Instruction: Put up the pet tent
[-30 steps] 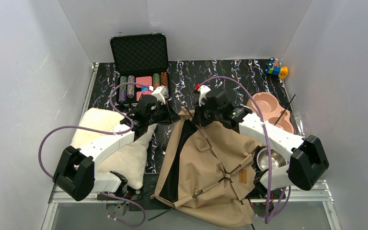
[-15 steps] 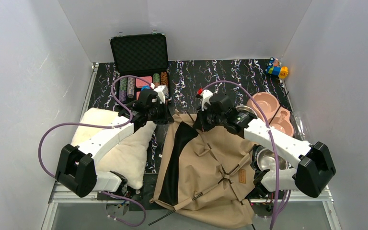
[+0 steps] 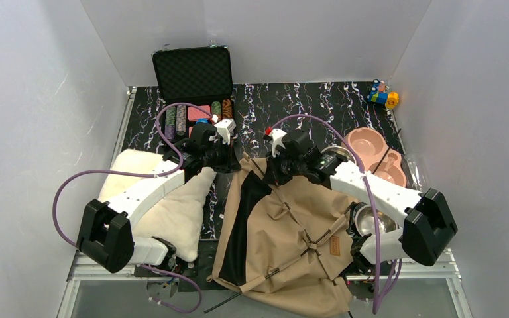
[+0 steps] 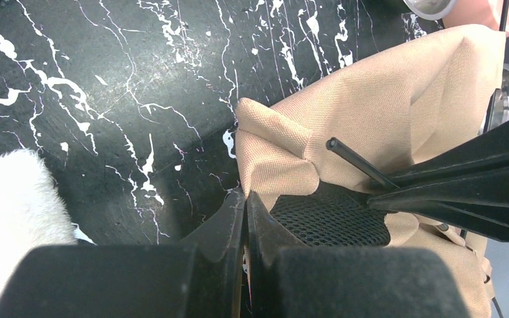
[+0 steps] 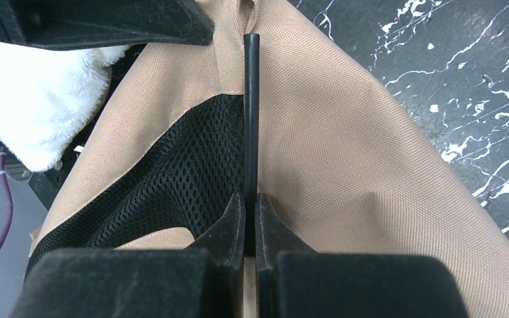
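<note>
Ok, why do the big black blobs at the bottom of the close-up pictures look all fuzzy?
Left wrist view: the left pincer starts right by the lens, so its near part blurs, while the tent and table look sharp. Right wrist view: same with the right pincer; the black pole it grips looks crisp. Top view: even light, soft shadows, nothing fuzzy.

Black, white-veined marble-look surface [image 3: 291, 99] under everything. At the far left there's an open black hard case [image 3: 192, 73] with rows of poker chips [image 3: 175, 119] in it. Nearer on my left is a fluffy cream cushion [image 3: 179, 222]. My right has a pink double pet bowl [image 3: 366, 140], a shiny steel bowl [image 3: 369, 220] closer in, and a small colourful toy [image 3: 383, 96] in the far corner.
</note>
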Motion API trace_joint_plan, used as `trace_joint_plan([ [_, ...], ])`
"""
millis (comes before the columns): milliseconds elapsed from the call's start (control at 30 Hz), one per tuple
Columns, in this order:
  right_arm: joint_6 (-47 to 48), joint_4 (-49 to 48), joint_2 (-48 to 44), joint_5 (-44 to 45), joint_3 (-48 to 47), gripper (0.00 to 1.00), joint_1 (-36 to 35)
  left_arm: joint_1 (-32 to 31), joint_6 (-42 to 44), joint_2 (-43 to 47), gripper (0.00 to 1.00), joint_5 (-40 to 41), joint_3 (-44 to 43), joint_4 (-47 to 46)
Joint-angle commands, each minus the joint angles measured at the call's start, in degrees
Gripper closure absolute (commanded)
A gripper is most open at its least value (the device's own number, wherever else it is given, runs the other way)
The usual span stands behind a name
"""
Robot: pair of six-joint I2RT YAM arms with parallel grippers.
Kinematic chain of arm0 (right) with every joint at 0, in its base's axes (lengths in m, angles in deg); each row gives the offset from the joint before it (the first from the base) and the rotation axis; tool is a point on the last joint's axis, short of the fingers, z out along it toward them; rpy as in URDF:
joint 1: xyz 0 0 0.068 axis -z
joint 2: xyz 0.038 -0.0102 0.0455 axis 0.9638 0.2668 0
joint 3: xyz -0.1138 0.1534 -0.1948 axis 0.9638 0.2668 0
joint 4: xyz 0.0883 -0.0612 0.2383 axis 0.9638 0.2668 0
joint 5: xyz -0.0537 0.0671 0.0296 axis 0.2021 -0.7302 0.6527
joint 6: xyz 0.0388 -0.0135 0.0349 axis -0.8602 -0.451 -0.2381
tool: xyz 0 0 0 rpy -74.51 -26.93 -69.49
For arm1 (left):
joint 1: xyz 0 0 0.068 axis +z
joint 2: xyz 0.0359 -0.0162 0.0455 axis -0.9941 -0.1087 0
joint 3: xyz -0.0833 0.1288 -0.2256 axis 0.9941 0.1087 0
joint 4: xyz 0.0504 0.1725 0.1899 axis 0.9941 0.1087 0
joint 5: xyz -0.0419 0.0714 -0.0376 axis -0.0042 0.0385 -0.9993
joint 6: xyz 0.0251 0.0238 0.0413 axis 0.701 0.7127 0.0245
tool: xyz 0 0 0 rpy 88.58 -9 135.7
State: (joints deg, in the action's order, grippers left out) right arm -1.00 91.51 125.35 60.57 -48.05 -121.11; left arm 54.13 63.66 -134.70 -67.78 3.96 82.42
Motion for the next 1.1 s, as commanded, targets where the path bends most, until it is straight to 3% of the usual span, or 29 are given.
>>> trace_joint_plan([
  [0, 0.13, 2.87, 1.10, -2.81, -2.68, 0.99, -0.69, 0.80, 1.82, 2.23, 1.00, 0.12, 0.40, -2.16],
  [1067, -1.61, 2.16, 2.47, 0.39, -4.79, 0.99, -1.61, 0.80, 1.72, 2.24, 1.00, -2.22, 1.33, -2.86],
])
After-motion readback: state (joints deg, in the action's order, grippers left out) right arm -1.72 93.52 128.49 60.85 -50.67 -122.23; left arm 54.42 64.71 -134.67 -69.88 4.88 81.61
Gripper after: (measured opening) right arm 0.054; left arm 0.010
